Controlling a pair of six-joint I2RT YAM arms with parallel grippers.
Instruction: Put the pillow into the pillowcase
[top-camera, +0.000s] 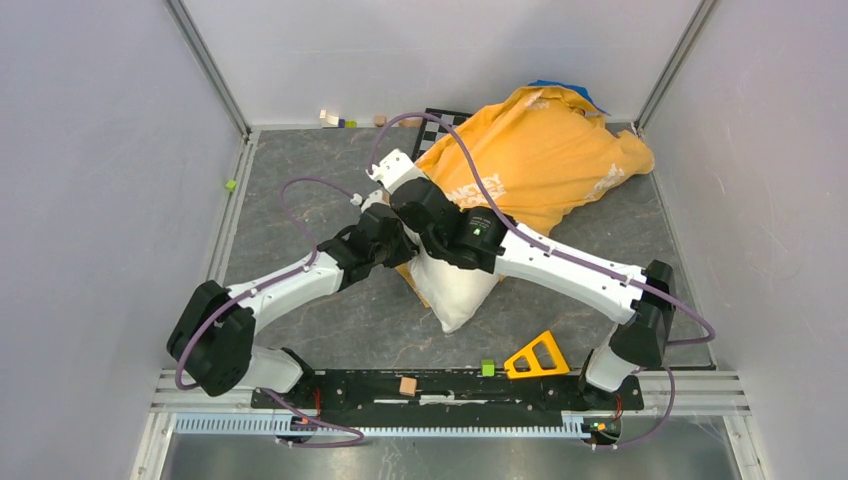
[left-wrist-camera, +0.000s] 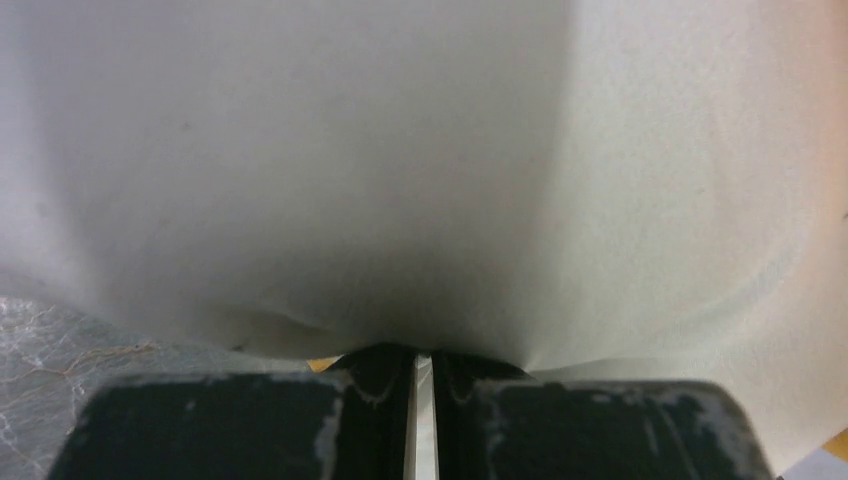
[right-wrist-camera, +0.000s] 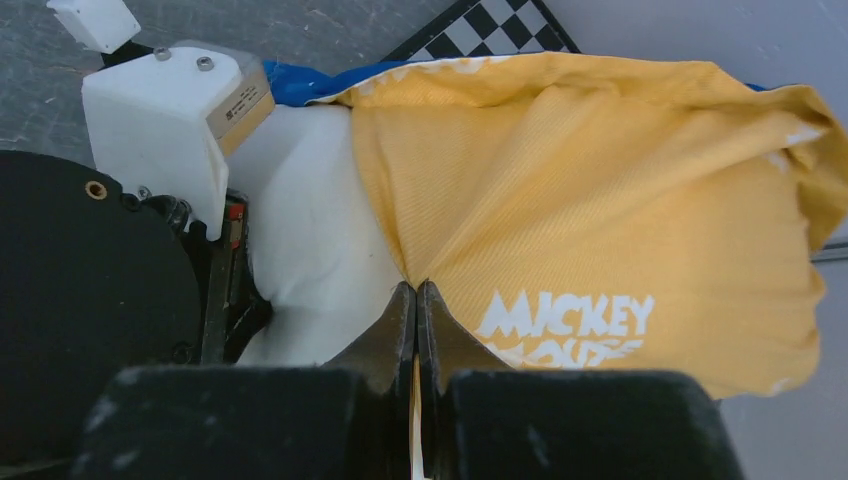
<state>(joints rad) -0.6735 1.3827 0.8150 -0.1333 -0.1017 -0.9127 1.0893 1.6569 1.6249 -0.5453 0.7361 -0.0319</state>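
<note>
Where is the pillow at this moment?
In the top view, the pillow lies on the middle of the table, its far part inside the pillowcase and its bare near corner pointing toward the yellow triangle.

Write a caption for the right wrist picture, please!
Right gripper pinches the edge of the orange pillowcase, white pillow poking out beside it.

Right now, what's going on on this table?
A robot is stuffing a pillow into an orange-yellow pillowcase. Much of the pillow is already inside; one white corner sticks out toward the robot. The left end effector is shut on the pillow's bare fabric, and the right end effector is pinching the pillowcase at its open edge.
</note>
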